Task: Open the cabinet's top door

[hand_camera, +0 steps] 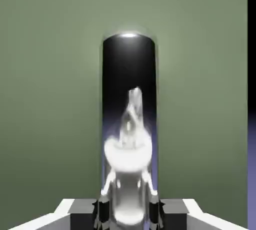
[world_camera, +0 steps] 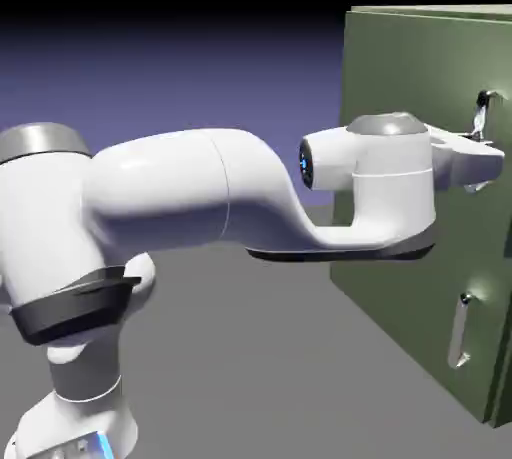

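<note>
Hand view: handle (hand_camera: 129, 63) between tool's (hand_camera: 129, 215) fingertips.

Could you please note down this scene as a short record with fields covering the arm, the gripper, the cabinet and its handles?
arm: white, reaching across to the cabinet's front
gripper: shut on the upper handle, one finger on each side
cabinet: olive green, boxy
upper handle: shiny vertical bar, mirroring the hand in the hand view
lower handle: silver vertical bar, nothing on it
top door: looks closed
next step: probably pulling the upper handle to swing the door open
</note>
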Robot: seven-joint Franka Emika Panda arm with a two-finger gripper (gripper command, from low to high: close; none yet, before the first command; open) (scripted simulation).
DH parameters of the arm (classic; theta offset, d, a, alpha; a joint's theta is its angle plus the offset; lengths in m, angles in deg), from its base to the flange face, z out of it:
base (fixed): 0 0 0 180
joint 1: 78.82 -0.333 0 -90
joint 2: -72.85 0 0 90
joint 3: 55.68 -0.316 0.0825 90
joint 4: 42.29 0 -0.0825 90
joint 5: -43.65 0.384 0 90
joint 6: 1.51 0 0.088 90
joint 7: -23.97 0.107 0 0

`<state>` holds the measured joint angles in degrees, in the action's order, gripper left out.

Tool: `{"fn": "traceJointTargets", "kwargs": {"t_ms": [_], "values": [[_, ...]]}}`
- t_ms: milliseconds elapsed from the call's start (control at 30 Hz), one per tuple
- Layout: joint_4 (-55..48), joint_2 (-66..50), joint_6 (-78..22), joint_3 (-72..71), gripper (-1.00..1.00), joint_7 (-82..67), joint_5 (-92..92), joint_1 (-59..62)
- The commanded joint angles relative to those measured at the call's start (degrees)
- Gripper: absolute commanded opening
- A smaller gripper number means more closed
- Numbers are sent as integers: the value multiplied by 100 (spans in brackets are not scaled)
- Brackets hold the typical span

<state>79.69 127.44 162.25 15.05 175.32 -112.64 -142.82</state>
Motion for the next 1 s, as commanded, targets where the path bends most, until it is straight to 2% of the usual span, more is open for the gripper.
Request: {"fn": "traceJointTargets", "kwargs": {"t_ms": [0, 300, 567, 967], "values": [[198, -6, -125, -145, -100, 13, 67, 208], [1919, 183, -1192, -1637, -100, -80, 946, 2076], [3406, 863, -2227, -3277, -100, -468, 2351, 3550], [4739, 2112, -3787, -5769, -100, -1150, 5078, 4323]]}}
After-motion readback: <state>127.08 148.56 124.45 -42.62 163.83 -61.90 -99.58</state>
